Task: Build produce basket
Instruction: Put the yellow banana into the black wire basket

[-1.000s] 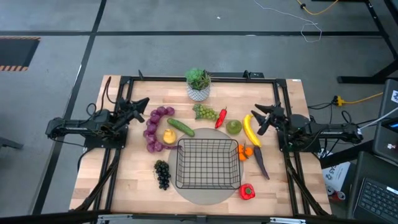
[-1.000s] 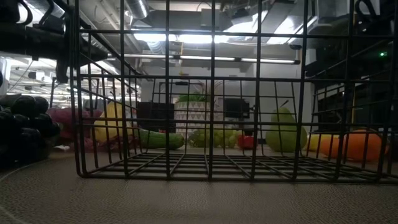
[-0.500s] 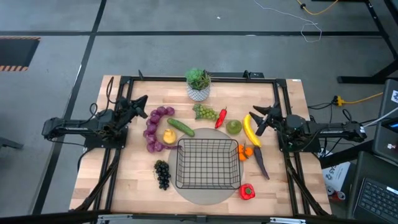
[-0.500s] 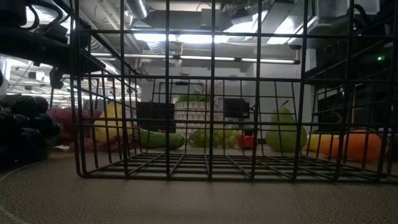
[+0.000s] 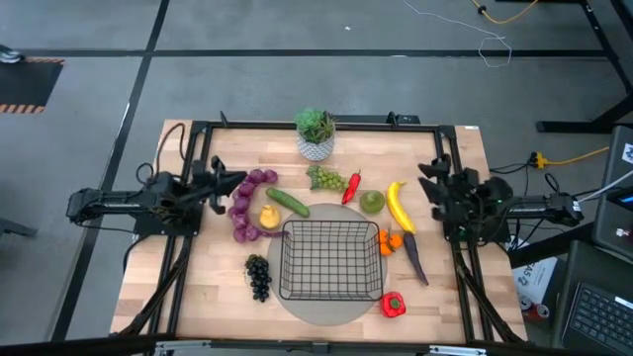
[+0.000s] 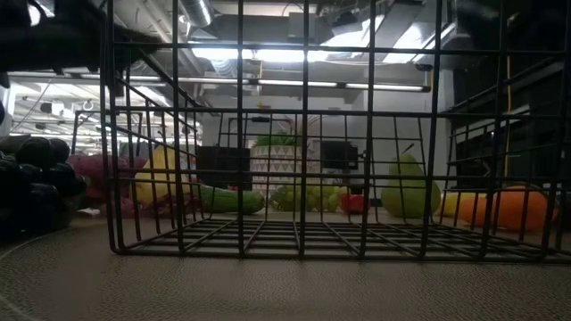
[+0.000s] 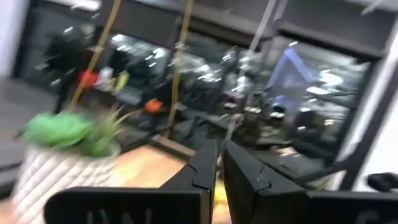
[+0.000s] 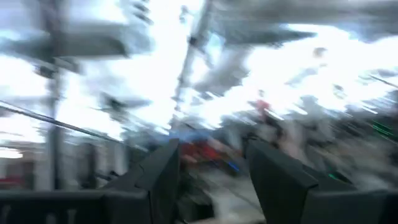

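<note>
The black wire basket (image 5: 330,259) sits empty on a round grey mat, and it fills the low view (image 6: 303,178). Produce lies around it on the table: purple grapes (image 5: 244,203), cucumber (image 5: 287,202), green grapes (image 5: 325,178), pear (image 5: 372,201), banana (image 5: 398,205), orange (image 5: 393,240), eggplant (image 5: 414,259), red pepper (image 5: 393,305) and black grapes (image 5: 258,276). My left gripper (image 5: 231,182) hovers beside the purple grapes, shut (image 7: 219,163). My right gripper (image 5: 431,184) is right of the banana, open (image 8: 214,171). Neither holds anything.
A white potted green plant (image 5: 316,133) stands at the far edge, also seen in the left wrist view (image 7: 65,149). A red chilli (image 5: 351,186) and a small yellow fruit (image 5: 268,216) lie far of the basket. Black frame rails (image 5: 316,124) border the table.
My right gripper has drawn back from the banana toward the table's right edge. My left gripper has swung a little toward the near edge and now points toward the table's right. No produce has moved.
</note>
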